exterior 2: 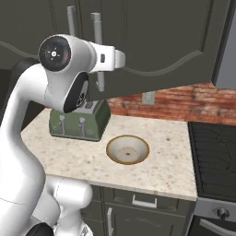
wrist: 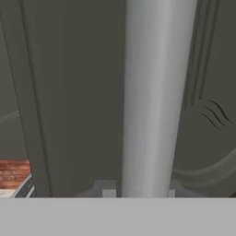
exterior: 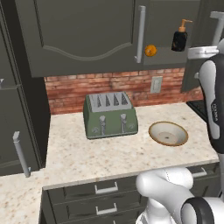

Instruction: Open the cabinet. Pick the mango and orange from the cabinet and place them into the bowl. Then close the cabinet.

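Observation:
The cabinet [exterior: 83, 35] hangs above the counter, its left door shut and its right door [exterior 2: 166, 41] swung partly open. My gripper [exterior 2: 99, 62] is shut on the right door's silver bar handle [wrist: 152, 97], which runs up the middle of the hand view with the door panel [wrist: 69, 92] behind it. Through the gap, the orange [exterior: 150, 50] sits on the cabinet shelf. The mango is hidden. The bowl [exterior: 168, 134] [exterior 2: 127, 150] lies empty on the counter, below the open door.
A green toaster [exterior: 110, 114] [exterior 2: 80, 120] stands against the brick wall, left of the bowl. A dark soap bottle [exterior: 180, 37] is inside the cabinet beside the orange. A stove [exterior 2: 214, 147] borders the counter on the right, and a tall dark cabinet [exterior: 17, 131] on the left.

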